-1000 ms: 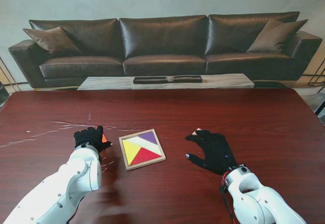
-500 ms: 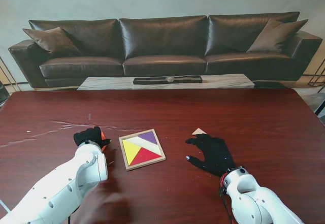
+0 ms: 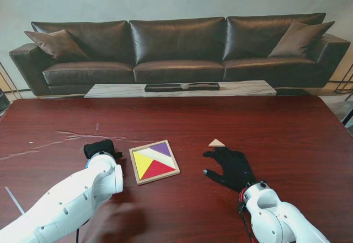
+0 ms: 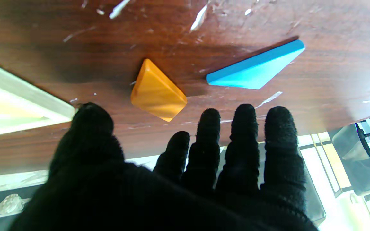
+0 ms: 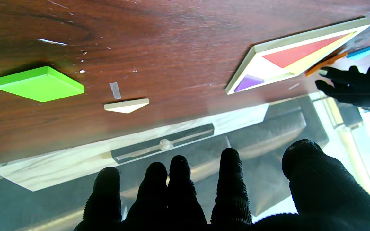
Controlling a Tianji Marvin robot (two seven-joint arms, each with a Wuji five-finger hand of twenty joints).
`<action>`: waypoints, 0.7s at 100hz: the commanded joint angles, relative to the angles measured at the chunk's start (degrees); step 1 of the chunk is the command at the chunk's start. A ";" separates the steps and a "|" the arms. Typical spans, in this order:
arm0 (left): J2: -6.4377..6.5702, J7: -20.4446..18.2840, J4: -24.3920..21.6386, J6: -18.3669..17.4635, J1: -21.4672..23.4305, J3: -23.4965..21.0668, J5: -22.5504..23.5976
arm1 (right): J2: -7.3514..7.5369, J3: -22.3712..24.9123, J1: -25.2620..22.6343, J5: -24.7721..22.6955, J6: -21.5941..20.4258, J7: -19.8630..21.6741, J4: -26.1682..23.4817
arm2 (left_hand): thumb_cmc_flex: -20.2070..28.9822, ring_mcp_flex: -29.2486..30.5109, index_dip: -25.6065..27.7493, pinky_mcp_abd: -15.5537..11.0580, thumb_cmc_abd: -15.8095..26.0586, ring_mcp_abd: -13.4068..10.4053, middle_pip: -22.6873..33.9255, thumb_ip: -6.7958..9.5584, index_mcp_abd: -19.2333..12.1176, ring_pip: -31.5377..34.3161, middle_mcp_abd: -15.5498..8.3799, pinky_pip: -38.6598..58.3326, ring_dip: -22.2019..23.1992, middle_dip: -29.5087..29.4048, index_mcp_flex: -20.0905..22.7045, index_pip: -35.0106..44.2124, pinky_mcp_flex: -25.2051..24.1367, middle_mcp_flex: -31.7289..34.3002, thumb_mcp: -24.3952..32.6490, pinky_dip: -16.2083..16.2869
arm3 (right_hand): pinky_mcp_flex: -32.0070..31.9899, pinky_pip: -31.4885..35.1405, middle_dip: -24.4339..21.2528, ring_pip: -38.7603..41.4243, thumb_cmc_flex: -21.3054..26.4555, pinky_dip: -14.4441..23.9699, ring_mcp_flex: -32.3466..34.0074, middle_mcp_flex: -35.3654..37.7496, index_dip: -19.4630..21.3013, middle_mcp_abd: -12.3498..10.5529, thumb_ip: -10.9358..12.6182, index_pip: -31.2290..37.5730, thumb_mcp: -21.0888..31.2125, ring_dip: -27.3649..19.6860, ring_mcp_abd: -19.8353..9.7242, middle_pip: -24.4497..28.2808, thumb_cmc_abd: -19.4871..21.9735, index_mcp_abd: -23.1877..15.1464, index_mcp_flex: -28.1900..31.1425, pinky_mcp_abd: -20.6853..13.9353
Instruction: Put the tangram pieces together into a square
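Tray (image 3: 135, 168) partly filled | orange piece (image 4: 157, 91) beside it, left hand (image 3: 99, 148) spread, empty | right hand (image 3: 231, 165) likewise | we should pinch edges squarely.

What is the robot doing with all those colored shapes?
It is building a tangram square. The wooden tray already holds yellow, red and purple pieces. The left hand hovers open over an orange piece with a blue piece beside it. The right hand is open too, holding nothing, just nearer to me than a small cream triangle. A green square also waits on the table.
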 commanded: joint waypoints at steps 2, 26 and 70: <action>0.15 -0.62 0.45 0.03 -0.51 0.57 -0.23 | -0.24 0.02 -0.45 0.02 0.09 0.27 -0.06 | -0.87 -0.18 0.53 0.72 1.89 0.38 -0.25 -0.64 -0.14 -1.59 -0.71 -0.68 -0.85 0.17 0.74 0.78 -0.83 1.78 -1.06 0.49 | -0.93 -1.08 0.44 -0.59 1.40 -1.23 -0.27 -0.93 0.19 0.02 1.07 -0.66 -1.12 -0.06 -0.48 0.73 1.64 -1.69 -2.18 0.14; 0.52 -1.78 1.82 0.34 -2.02 3.45 -0.43 | -0.13 0.24 -0.63 0.14 0.13 1.17 -0.37 | -1.70 -0.51 0.68 0.42 2.40 -0.15 -0.80 -0.64 -0.22 -2.25 0.23 -2.01 -1.09 -0.02 0.20 0.86 -1.25 0.80 -1.16 -0.07 | -0.93 -1.39 0.63 -0.71 1.94 -1.10 -0.27 -0.90 0.46 -0.11 1.14 -0.75 -1.08 -0.03 -0.52 1.21 1.48 -2.16 -2.16 0.12; -0.11 -0.91 5.23 -1.53 -3.46 5.56 -2.05 | -0.08 0.26 -0.59 0.61 0.78 2.00 -0.33 | 0.15 2.04 1.28 -0.32 1.14 -2.62 1.17 -0.52 -0.93 -0.82 -3.44 -1.20 -0.45 0.44 2.47 2.29 -0.20 5.52 -0.63 0.12 | -0.98 -1.97 0.81 -0.90 2.40 -0.87 -0.41 -1.02 0.53 -0.16 1.20 -1.62 -0.99 0.02 -0.40 1.72 1.48 -2.66 -2.33 0.10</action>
